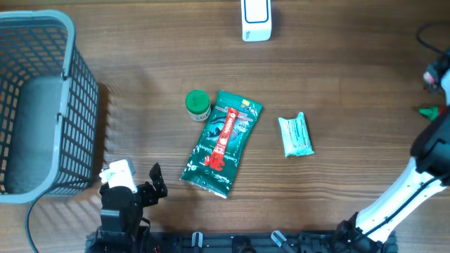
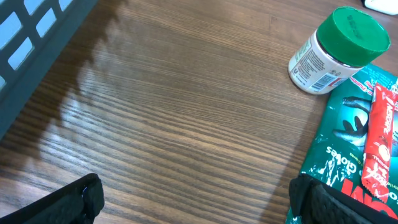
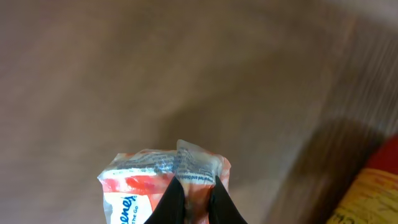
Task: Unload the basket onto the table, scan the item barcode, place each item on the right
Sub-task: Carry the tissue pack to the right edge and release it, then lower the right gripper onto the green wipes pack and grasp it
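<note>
My right gripper point(image 3: 196, 198) is shut on the crimped end of an orange-red and white tissue pack point(image 3: 152, 177), which hangs above blurred brown wood. In the overhead view this arm point(image 1: 422, 176) reaches along the table's right edge, and the pack point(image 1: 431, 76) shows only partly there. A white barcode scanner point(image 1: 255, 20) stands at the back centre. My left gripper point(image 1: 137, 180) rests open at the front left, with bare wood between its fingers point(image 2: 84, 200).
On the table's middle lie a green-lidded white bottle point(image 1: 197, 104), a long green pack of gloves and a teal tissue pack point(image 1: 295, 135). A grey wire basket point(image 1: 70, 84) fills the left side. A red and yellow object point(image 3: 376, 190) shows low right in the right wrist view.
</note>
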Robot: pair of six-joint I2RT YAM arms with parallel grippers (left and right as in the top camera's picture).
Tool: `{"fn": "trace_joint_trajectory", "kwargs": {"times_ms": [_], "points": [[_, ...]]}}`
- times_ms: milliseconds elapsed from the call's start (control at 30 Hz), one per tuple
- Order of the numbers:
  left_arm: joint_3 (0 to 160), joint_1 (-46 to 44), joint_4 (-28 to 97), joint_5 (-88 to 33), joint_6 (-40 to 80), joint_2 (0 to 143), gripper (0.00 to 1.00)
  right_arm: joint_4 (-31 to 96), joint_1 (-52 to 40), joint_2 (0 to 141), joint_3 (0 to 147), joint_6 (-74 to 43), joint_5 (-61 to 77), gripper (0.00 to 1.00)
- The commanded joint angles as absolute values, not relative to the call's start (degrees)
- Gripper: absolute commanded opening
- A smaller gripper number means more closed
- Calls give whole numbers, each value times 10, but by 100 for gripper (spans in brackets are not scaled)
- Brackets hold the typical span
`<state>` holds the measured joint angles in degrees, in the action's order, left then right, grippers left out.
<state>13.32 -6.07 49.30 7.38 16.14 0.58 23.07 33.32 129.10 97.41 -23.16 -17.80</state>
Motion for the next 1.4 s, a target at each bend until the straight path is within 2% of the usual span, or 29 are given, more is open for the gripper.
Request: {"fn": "trace_joint_trajectory", "kwargs": {"times_ms": [0,33,67,300,400,500,567,633,733,800,933,1067,1367], "points": [[132,-64,491,71,154,4,100,232,343,1286,970,-239,-111,35],[132,-64,491,71,154,4,100,233,345,1273,970,-237,-103,60],[132,-64,491,71,154,4,100,232,345,1254,970,-235,-91,100],[132,-64,491,71,154,4,100,323,296,1006,972,-242,117,100],[132,-64,491,71,154,4,100,410,235,924,972,-315,130,100],[132,-64,491,71,154,4,100,492,177,885,972,-438,162,100],[132,-64,491,71,154,4,100,533,133,880,972,-373,229,100],[132,-64,491,71,154,4,100,615,45,886,970,-284,176,100],[132,-64,491,71,154,4,100,707,-66,904,952,-286,-4,99],[132,-64,491,71,154,4,100,696,-170,918,888,-285,-85,97],[132,-64,491,71,154,4,100,618,-263,951,762,-287,-165,99],[132,-64,491,71,154,4,100,601,-268,982,708,-286,-153,86],[132,-64,491,71,154,4,100,511,-268,1029,638,-249,-139,76]]}}
